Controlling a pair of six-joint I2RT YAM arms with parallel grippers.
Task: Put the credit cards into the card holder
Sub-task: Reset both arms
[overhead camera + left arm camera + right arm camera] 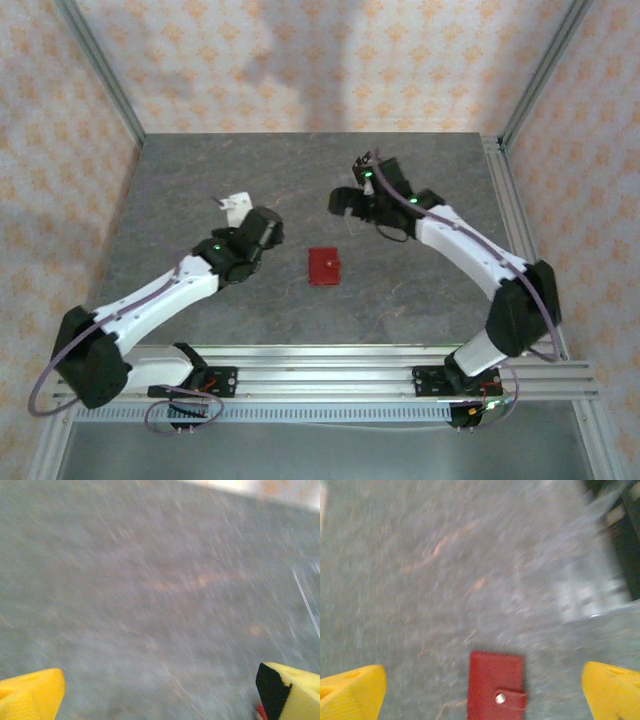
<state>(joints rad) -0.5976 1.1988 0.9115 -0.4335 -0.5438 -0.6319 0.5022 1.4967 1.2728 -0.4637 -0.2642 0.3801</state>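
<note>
top external view: the grey stone-patterned table [180,190] is walled by patterned panels. the card holder [324,266] lies flat and closed near the middle of the table, a small red square with its pale clasp mark on the side toward 3 o'clock. the left arm reaches in from 7 o'clock, and the left gripper [237,206] sits at about 10 o'clock from the card holder, well apart from it, with pale tips pointing away from the bases. the right arm bends in from 4 o'clock, and the right gripper [345,203] is at about 1 o'clock from the card holder, near it but not touching. from this height i cannot tell how either pair of jaws stands.

left wrist view: blurred. the left gripper [160,690] has its yellow fingers [30,695] at the 7 and 5 o'clock corners, spread wide with bare grey table between them. a red sliver shows at the lower edge beside the 5 o'clock finger; i cannot tell what it is.

right wrist view: also blurred. the right gripper [482,692] has its yellow fingers [612,692] far apart at 7 and 5 o'clock, pinching nothing. the card holder [496,685] lies on the table at 6 o'clock, between the two fingers and clear of both, flap shut with a small round metal snap [500,698] on it. a clear plastic object with black parts lies at 2 o'clock.
</note>
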